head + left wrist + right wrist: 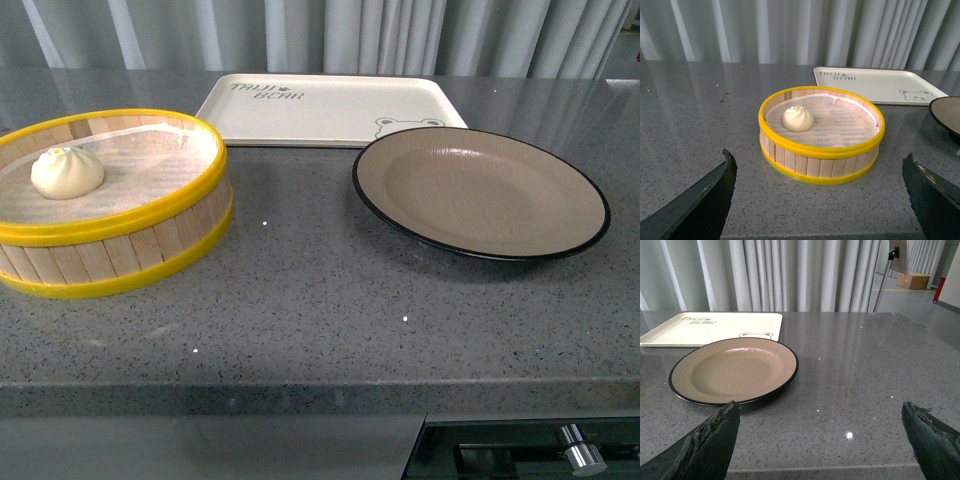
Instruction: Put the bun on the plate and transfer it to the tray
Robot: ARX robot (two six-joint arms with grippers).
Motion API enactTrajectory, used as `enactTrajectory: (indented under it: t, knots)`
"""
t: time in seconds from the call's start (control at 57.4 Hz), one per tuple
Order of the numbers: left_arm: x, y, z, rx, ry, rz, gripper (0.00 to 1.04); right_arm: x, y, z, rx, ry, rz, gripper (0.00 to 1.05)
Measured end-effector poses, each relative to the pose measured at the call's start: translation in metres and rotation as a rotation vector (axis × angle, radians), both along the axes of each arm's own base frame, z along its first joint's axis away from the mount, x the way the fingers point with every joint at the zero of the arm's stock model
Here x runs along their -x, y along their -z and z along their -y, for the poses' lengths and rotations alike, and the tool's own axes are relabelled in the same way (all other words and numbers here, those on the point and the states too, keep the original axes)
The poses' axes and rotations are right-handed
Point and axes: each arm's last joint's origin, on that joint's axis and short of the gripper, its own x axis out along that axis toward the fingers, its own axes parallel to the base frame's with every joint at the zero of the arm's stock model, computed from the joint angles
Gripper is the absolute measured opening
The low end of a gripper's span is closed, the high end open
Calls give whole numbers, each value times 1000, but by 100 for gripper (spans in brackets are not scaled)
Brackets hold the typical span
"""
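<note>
Pale bun (67,172) appears only in front and left-wrist views.

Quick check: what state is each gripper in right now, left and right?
Left gripper: open, jaws wide apart, holding nothing.
Right gripper: open, jaws wide apart, holding nothing.

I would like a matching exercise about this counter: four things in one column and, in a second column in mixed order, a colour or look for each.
Column 1
1. bun
2. plate
3. tray
4. steamer basket

Column 2
A. cream-white, rectangular, dark lettering
B. yellow rims, wall of wooden slats
C. tan inside, thin black rim, nothing on it
D. pale cream, round, pleated top

Pairs: 1-D, 2-C, 3-A, 4-B
</note>
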Motion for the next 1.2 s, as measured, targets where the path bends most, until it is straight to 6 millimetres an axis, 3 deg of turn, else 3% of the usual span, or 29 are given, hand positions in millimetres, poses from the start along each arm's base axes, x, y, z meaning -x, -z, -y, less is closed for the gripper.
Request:
enactTrajectory:
  t: [1.132, 1.201]
  knots:
    - [0, 0, 0, 0, 0, -1, 98, 0, 0, 0, 0, 0, 0, 96]
    - [-4, 2, 2, 97, 10, -112, 98, 0, 0, 0, 0, 0, 0, 96]
